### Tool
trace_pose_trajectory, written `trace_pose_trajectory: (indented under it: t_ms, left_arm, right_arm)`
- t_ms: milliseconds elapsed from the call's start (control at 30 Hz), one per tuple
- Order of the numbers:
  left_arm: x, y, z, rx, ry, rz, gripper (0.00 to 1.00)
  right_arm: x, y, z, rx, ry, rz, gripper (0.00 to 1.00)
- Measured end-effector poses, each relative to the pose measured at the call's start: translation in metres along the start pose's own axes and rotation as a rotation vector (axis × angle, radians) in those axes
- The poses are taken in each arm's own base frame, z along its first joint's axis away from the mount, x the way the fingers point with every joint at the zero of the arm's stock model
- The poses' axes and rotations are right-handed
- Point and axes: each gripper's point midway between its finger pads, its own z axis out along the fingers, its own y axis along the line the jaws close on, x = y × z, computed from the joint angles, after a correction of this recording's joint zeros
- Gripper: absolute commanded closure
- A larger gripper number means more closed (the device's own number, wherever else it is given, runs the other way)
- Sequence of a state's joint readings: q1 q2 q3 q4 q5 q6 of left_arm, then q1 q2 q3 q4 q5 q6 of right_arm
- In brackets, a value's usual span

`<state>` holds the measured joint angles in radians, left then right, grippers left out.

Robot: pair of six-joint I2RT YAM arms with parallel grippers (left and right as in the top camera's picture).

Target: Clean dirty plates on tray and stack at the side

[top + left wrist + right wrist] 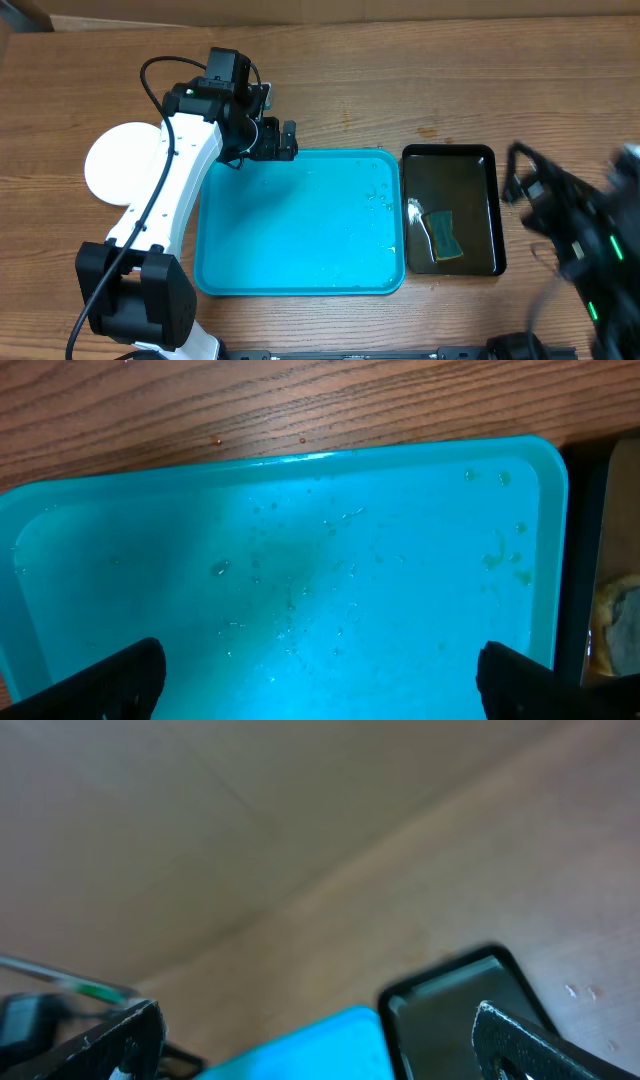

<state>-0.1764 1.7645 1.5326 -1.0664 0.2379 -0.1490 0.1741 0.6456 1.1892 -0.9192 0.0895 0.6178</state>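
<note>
Left claw [287, 141]: its fingers are standing wide apart and gripping nothing. It is hanging over the tray's far left corner and looking down into the tray.
Right claw [318, 1038]: its fingers are spread wide with nothing between them. It is hanging at the right side of the counter [330, 80], blurred in the overhead view.
White plate [118, 160]: it is lying on the counter off the tray's left side, partly hidden under the left arm. It is sitting to the left of the left claw and clear of it, and well apart from the right claw. I cannot tell how many plates are lying beneath it.
Tray [300, 280]: the turquoise tray is sitting mid-counter, carrying only scattered droplets and small yellowish specks [500, 555] that are gathering toward its right side.
Black tray [495, 210]: it is sitting just beside the turquoise tray's right edge and looking wet inside.
Sponge [445, 235]: the yellow-green sponge is lying in the black tray's near half. A pale streak [418, 218] is lying at its left, and I cannot tell what that is.
</note>
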Motion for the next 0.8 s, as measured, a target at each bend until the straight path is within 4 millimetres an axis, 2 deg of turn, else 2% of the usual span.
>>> trace_pose_trajectory:
  t_ms: [100,167,333,567,700,800]
  left_arm:
    - [0.0,0.0,0.0,0.0,0.0,0.0,0.0]
    - [0.0,0.0,0.0,0.0,0.0,0.0,0.0]
    - [0.0,0.0,0.0,0.0,0.0,0.0,0.0]
    - [0.0,0.0,0.0,0.0,0.0,0.0,0.0]
    - [0.0,0.0,0.0,-0.001,0.0,0.0,0.0]
    - [0.0,0.0,0.0,0.0,0.0,0.0,0.0]
  right_arm:
    - [-0.013,0.001,-0.036,-0.046,-0.107,0.007,0.0]
    - [-0.019,-0.002,-0.049,-0.051,-0.158,0.012,0.0]
    - [-0.036,0.003,-0.057,-0.087,-0.266,-0.022,0.0]
    - [-0.061,0.03,-0.084,-0.297,-0.562,-0.161,0.0]
    - [-0.054,0.031,-0.083,-0.385,-0.698,-0.233,0.0]
    - [-0.028,0.019,-0.059,-0.411,-0.705,-0.267,0.0]
